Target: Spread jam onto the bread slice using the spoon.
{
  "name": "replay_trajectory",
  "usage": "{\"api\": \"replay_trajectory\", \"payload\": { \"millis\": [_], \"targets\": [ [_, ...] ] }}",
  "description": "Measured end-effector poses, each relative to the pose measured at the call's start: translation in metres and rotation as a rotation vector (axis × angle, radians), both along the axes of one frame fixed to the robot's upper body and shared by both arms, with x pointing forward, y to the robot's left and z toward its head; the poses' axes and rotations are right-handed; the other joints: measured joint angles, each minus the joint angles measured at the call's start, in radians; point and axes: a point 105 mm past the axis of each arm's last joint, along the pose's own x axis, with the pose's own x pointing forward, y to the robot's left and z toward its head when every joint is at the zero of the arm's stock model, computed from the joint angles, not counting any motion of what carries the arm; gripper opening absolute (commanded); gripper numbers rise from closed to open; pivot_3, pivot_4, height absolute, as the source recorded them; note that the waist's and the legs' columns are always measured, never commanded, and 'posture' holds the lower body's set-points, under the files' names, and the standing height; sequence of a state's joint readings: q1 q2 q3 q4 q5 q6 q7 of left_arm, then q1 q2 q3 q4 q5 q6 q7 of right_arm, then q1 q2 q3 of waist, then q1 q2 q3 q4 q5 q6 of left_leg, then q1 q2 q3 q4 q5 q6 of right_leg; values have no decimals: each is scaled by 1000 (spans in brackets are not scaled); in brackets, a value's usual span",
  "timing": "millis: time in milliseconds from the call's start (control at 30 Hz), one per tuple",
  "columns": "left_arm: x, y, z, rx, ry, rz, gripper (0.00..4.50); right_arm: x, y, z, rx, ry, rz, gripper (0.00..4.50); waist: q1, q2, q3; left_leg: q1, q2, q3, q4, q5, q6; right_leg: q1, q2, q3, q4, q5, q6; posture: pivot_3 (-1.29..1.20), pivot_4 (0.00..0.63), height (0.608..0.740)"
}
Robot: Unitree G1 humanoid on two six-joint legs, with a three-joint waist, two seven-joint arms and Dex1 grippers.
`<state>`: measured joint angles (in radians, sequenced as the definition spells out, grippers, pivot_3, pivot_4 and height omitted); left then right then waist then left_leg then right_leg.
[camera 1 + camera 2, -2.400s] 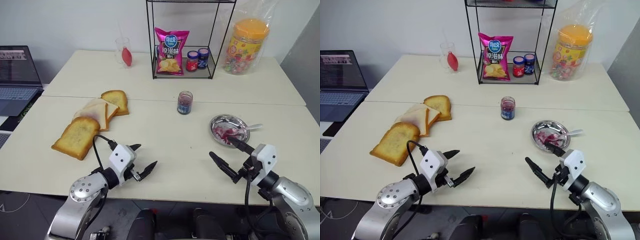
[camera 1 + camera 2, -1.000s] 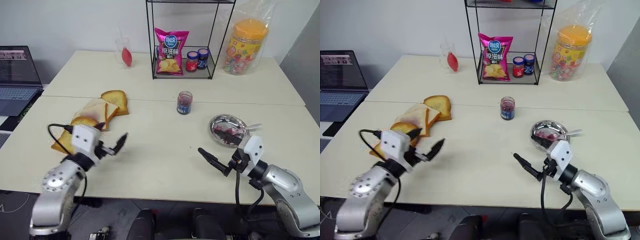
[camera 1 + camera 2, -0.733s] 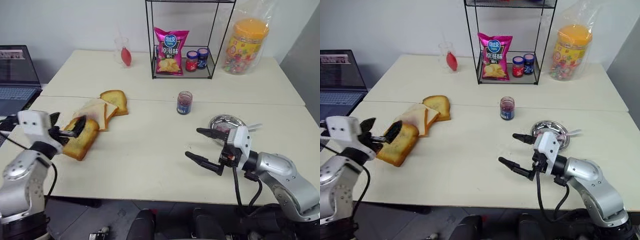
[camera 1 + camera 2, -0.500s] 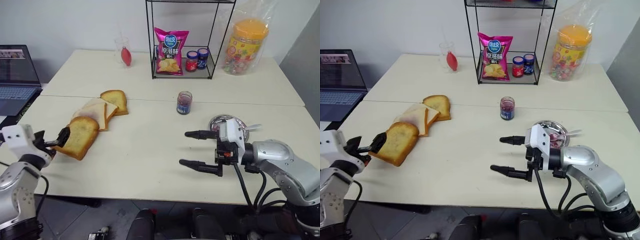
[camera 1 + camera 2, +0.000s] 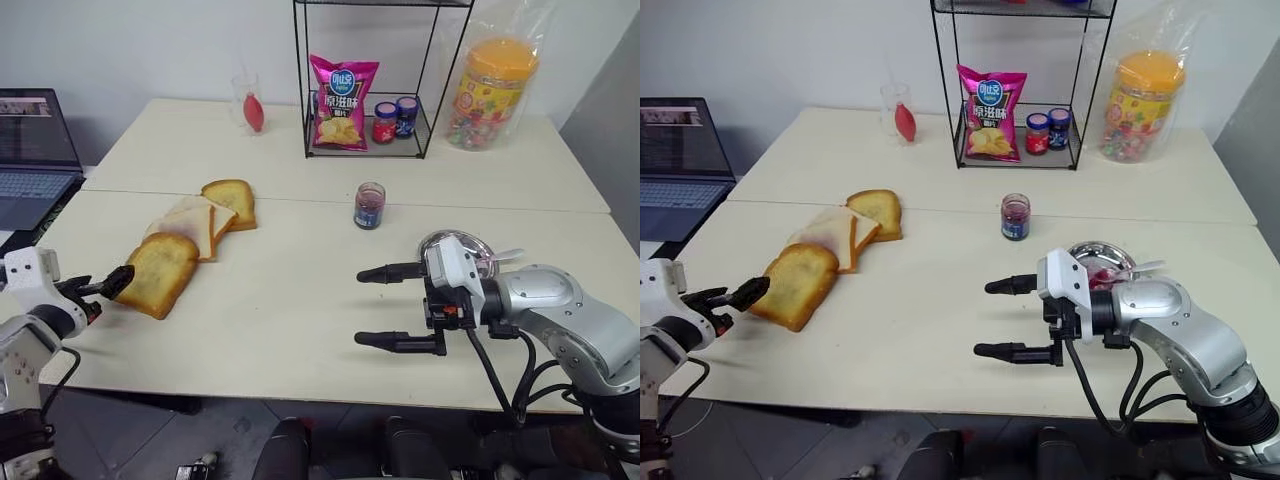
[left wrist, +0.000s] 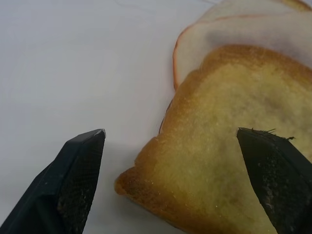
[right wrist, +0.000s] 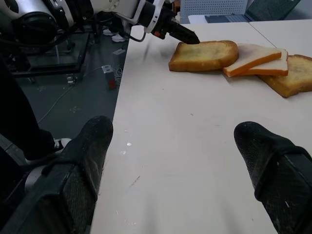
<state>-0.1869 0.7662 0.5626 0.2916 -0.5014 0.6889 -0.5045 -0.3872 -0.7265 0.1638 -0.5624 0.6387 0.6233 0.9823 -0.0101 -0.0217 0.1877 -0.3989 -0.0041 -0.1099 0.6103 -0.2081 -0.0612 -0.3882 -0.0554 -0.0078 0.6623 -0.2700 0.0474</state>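
The bread slice (image 5: 160, 272), thick and golden-brown, lies flat at the table's left. My left gripper (image 5: 105, 290) hovers open at the table's left edge, pointing at the slice's near corner. In the left wrist view that corner (image 6: 214, 165) lies between the spread fingers (image 6: 78, 180). My right gripper (image 5: 361, 308) is open and points left over the table's middle, just in front of the steel plate (image 5: 1090, 248). Red-purple jam (image 5: 1105, 277) shows in the plate. The spoon (image 5: 1143, 267) rests in the plate, its handle sticking out over the right rim.
Two pale white slices (image 5: 195, 222) and another toast (image 5: 232, 200) overlap behind the bread slice. A small jam jar (image 5: 369, 205) stands mid-table. At the back are a wire rack (image 5: 305, 90) with a chips bag and two jars, a candy tub (image 5: 497, 90) and a glass (image 5: 246, 104). A laptop (image 5: 35, 150) sits left.
My left arm swung out to the left, its gripper now off the bread slice's near-left corner. My right gripper turned to point left and rose in front of the plate. Both stayed open.
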Motion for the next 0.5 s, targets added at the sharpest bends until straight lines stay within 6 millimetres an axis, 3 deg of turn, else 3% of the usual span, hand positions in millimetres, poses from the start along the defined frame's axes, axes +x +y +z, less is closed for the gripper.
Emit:
{"api": "replay_trajectory", "payload": {
  "millis": [300, 500],
  "targets": [
    [7, -2, -10, -4, 88, -1, 4500, 2, -2, 3, -12, -2, -5, 4438, -5, 0, 0, 0, 0, 0, 0, 0, 0, 0, 0, 0, 0, 0, 0, 0, 150, 740],
    [10, -3, -10, 11, 110, -1, 3416, 3, -4, 5, -12, -8, -13, 4500, -5, 0, 0, 1, 0, 0, 0, 0, 0, 0, 0, 0, 1, 0, 0, 0, 150, 740]
  ]
}}
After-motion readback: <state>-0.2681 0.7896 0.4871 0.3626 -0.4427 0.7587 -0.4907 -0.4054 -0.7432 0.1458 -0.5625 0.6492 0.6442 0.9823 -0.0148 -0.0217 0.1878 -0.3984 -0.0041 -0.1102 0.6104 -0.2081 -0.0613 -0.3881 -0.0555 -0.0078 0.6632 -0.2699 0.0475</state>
